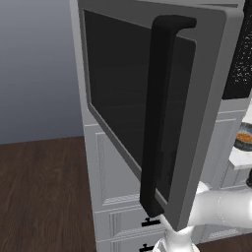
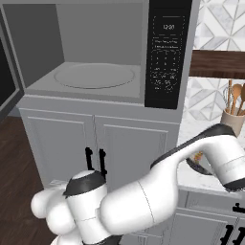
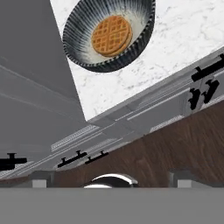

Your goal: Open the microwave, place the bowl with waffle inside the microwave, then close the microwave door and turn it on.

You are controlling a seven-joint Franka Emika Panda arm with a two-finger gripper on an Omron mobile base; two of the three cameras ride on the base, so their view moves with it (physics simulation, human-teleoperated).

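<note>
The microwave (image 2: pixel 110 52) stands with its cavity showing, the glass turntable (image 2: pixel 93 75) bare. The microwave door (image 1: pixel 206 98) is swung wide open, its black bar handle (image 1: pixel 157 113) facing the left base camera. The dark-rimmed bowl (image 3: pixel 78 39) sits on the white marble counter (image 3: pixel 183 39) with the round waffle (image 3: pixel 112 36) lying flat in it. The same bowl (image 1: pixel 244 140) peeks in at the right edge of the left base view. My gripper (image 3: pixel 111 179) hangs above and in front of the counter, apart from the bowl, open, with nothing between its fingertips (image 3: pixel 39 179).
The black keypad panel (image 2: pixel 167 52) is on the microwave's right side. Grey cabinet fronts with short black handles (image 3: pixel 203 70) run under the counter, above the dark wood floor (image 3: pixel 175 144). A utensil holder (image 2: pixel 233 119) and a wooden shelf (image 2: pixel 217 64) stand at the right.
</note>
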